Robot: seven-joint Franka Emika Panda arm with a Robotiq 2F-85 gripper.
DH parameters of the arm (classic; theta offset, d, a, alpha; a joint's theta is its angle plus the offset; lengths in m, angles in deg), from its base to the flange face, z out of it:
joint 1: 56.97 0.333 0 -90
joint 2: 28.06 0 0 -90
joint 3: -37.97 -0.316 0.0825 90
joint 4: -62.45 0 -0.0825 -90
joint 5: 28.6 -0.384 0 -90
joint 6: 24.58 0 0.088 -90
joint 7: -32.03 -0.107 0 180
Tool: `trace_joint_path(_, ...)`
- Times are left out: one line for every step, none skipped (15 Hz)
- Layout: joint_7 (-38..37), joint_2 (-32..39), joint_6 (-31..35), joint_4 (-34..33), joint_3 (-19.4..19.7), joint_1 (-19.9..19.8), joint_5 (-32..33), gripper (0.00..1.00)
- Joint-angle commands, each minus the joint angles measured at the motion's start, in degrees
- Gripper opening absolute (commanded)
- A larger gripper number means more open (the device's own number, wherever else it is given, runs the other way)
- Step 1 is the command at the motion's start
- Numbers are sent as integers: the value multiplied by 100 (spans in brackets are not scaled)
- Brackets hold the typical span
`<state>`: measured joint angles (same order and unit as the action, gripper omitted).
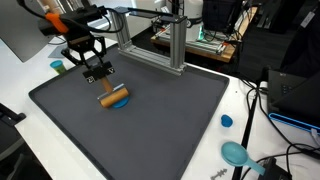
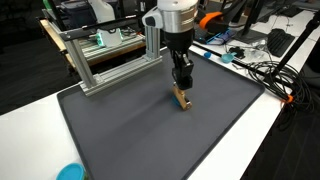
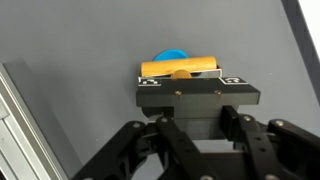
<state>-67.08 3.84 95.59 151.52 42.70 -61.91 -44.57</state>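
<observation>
Orange-tan wooden cylinder [image 3: 180, 68] is lying crosswise on the dark grey mat [image 1: 160, 120] covering the worktop, its far side overlapping a small blue round disc [image 3: 171, 55]; end effector [image 3: 181, 75] is sitting narrowed, pinching the upright handle at the cylinder's middle, steadying it.

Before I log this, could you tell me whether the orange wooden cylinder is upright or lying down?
Lying down: the orange wooden cylinder rests lengthwise on the dark grey mat, beside a blue disc.

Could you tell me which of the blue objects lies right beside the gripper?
The blue disc under the orange cylinder at the gripper; the other blue pieces sit off the mat.
</observation>
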Motion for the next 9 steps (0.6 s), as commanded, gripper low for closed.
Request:
trace_joint_path(-85,121,-250,-88,101,83,104,22)
trace_joint_path(-60,146,-181,-84,91,83,75,22)
trace_joint_path(50,158,-101,-75,41,62,10,22)
trace_joint_path(83,174,-70,-68,28,71,7,22)
trace_joint_path(99,207,-93,-81,27,89,34,22)
trace_joint_path(93,249,-114,-91,30,116,62,22)
trace_joint_path(113,278,-143,-98,22,129,68,22)
trace_joint_path(134,295,-140,-93,20,147,82,22)
trace_joint_path(131,314,-143,-96,26,167,99,22)
